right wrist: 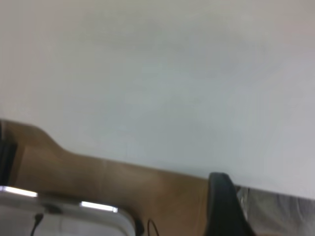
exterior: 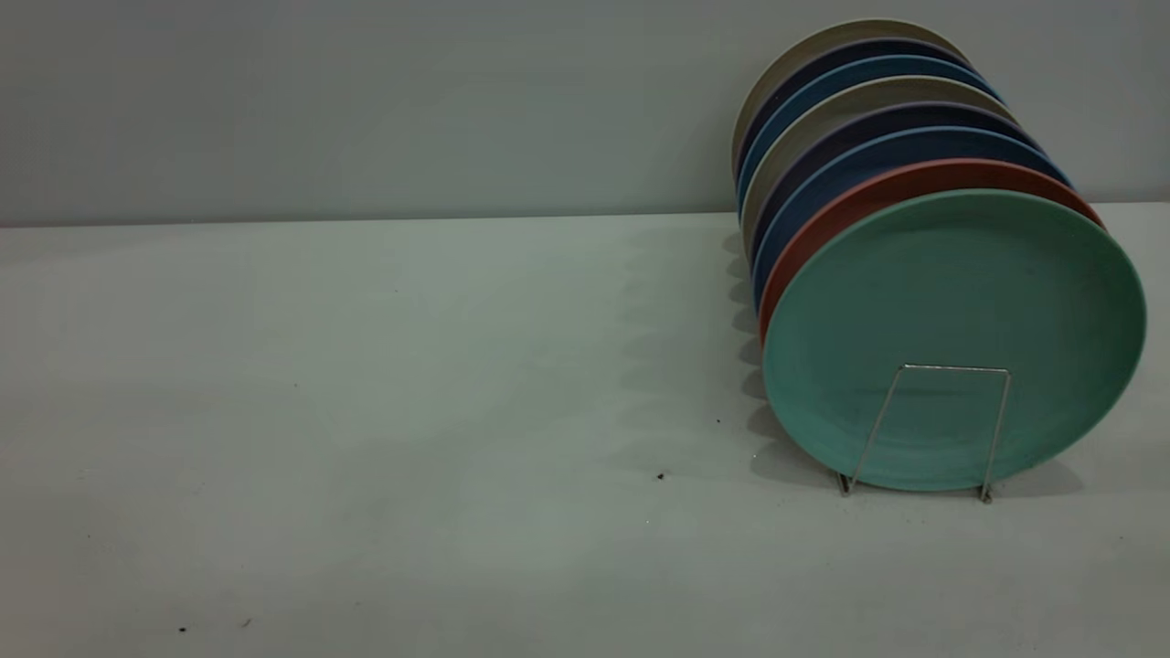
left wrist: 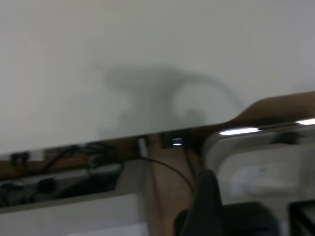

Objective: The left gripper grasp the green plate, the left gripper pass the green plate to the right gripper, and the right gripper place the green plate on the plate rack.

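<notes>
Exterior view: finds the green plate (exterior: pixel 951 311) standing on edge in the foremost slot of the plate rack (exterior: pixel 955 368), toward the right of the pale table (exterior: pixel 366 411). Shows its face turned to the camera, with its lower part behind the rack's front wire loop. Places a salmon plate (exterior: pixel 914 178) just behind it, then blue, dark and beige plates (exterior: pixel 859 100) in a row running back toward the grey wall (exterior: pixel 366 91), all upright in the same rack. Cannot tell whether neighbouring plates touch.

Left wrist view: catches only a dark tapered piece of the left gripper (left wrist: pixel 206 196) at the frame's edge, against a blurred brown strip and some cables, with the white surface and a soft shadow beyond. Cannot tell whether open or closed.

Right wrist view: catches likewise one dark tapered piece of the right gripper (right wrist: pixel 224 196) against a brown band beside the white surface. Cannot tell whether open or closed here either. Shows no green plate near either gripper in these two views
</notes>
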### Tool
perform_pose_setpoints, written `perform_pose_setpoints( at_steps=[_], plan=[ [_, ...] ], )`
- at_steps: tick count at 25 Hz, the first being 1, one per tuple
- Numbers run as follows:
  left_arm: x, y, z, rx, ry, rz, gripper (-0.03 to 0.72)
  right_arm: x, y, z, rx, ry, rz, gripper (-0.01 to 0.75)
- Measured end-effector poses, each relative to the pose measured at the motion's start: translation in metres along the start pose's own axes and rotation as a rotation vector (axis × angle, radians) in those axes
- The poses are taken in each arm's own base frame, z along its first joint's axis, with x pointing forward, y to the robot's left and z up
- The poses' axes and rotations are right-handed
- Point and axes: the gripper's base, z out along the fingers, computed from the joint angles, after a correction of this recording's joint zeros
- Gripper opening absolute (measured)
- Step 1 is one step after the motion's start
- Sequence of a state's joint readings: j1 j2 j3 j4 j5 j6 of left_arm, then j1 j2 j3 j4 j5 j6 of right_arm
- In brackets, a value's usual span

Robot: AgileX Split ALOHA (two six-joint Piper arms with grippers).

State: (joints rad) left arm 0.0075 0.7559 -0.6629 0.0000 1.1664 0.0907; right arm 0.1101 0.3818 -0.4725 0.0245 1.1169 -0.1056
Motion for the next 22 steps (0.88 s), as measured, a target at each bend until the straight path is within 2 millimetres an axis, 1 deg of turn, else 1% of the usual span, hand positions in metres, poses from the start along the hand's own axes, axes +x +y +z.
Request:
perform_pose_setpoints(
  at_steps=[2, 5, 9, 11, 22],
  plan=[
    [0.016, 0.002, 0.001, -0.041, -0.035, -0.030, 0.591, 0.003, 0.000, -0.004, 0.004, -0.037, -0.001, 0.452],
    [0.035, 0.001, 0.002, -0.057, -0.096, -0.062, 0.591, 0.007, 0.001, -0.010, 0.008, -0.082, -0.002, 0.452],
    [0.053, 0.000, 0.007, -0.063, -0.206, -0.069, 0.591, 0.011, 0.001, -0.014, 0.011, -0.120, -0.002, 0.452],
    [0.060, -0.001, 0.009, -0.065, -0.237, -0.070, 0.591, 0.012, 0.002, -0.015, 0.012, -0.131, -0.003, 0.452],
    [0.083, -0.003, -0.002, -0.074, -0.423, -0.078, 0.591, 0.015, 0.002, -0.018, 0.014, -0.158, -0.002, 0.453]
  ],
)
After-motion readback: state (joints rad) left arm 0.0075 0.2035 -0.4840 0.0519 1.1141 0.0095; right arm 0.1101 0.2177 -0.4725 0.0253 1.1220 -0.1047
